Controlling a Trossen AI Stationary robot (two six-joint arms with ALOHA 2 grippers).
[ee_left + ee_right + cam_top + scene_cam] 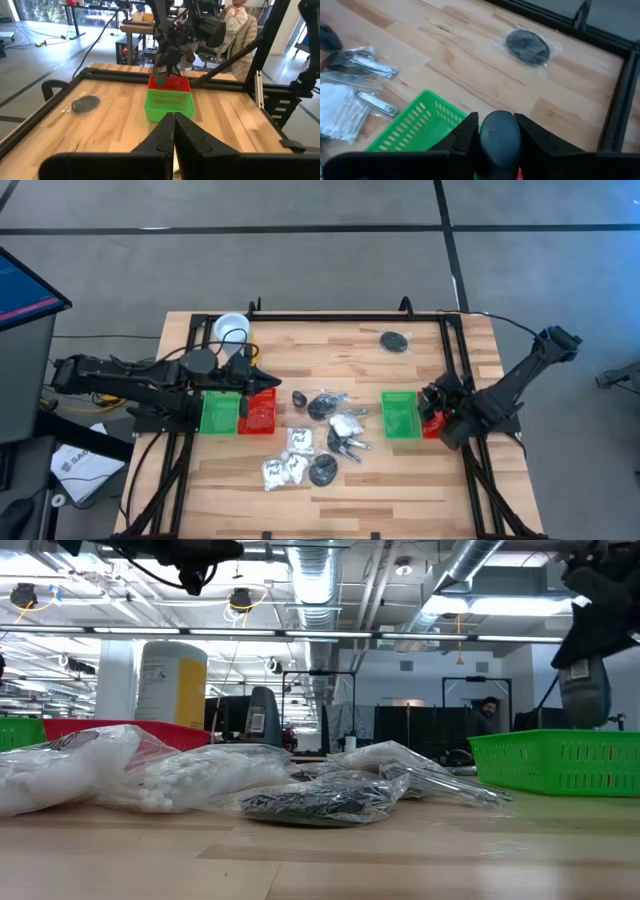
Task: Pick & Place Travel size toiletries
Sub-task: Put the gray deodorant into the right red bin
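1. Toiletries point(325, 435) lie scattered in the middle of the high frame, on the wooden worktop point(430, 480) between the two pairs of trays; one bagged black disc point(394, 340) sits well apart near the upper right.

2. They look light and small. Most are sealed in thin clear bags, which I judge slippery and crinkly, so a pinch on loose film could slide off.

3. White sachets point(283, 470) at lower centre look soft and flat; I would take one across its short width, pressing down to the wood.

4. Silvery clippers point(376, 102), at the left of my right wrist frame, look stiff and thin; I would grip across the narrow body, not the bag's edge.

5. Black discs look rigid and low, hard to get under; I would straddle the rim.

6. My right hand point(500, 137), at the right of the high frame over the green tray point(417, 125) and red tray point(430, 425), is clamped on a dark rounded item point(500, 135), whose kind I cannot make out.

7. My left hand point(173, 131), at the left of the high frame over its own green point(220, 412) and red trays point(260, 412), has its fingers pressed together and carries nothing.

8. Beside that arm stands a white and yellow cylinder point(171, 685), which is not mine to move.
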